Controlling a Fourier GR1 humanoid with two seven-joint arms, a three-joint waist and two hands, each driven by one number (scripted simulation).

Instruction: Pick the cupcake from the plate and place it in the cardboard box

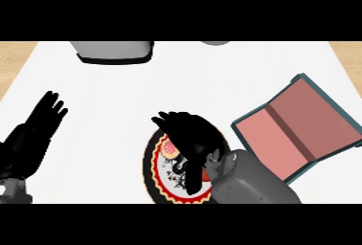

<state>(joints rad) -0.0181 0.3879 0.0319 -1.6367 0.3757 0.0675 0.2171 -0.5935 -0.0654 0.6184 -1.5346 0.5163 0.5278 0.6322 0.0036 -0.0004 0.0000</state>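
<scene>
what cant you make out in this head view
- Cupcake: most of its pink top shows beside the right hand, but a grasp cannot be told.
- Plate: middle covered by that hand and forearm.
- Grey object at the top: cut off by the edge.

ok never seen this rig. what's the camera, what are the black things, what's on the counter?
One view, from the robot's head, looking steeply down at a white counter. The black shapes are its hands on grey forearms. The left hand rests open at the left, holding nothing. The right hand is over a patterned plate, fingers stretched out past a pink-topped cupcake; whether it is lifted is not visible. To the right lies an open box with a reddish inside. A grey object sits at the far edge.
</scene>
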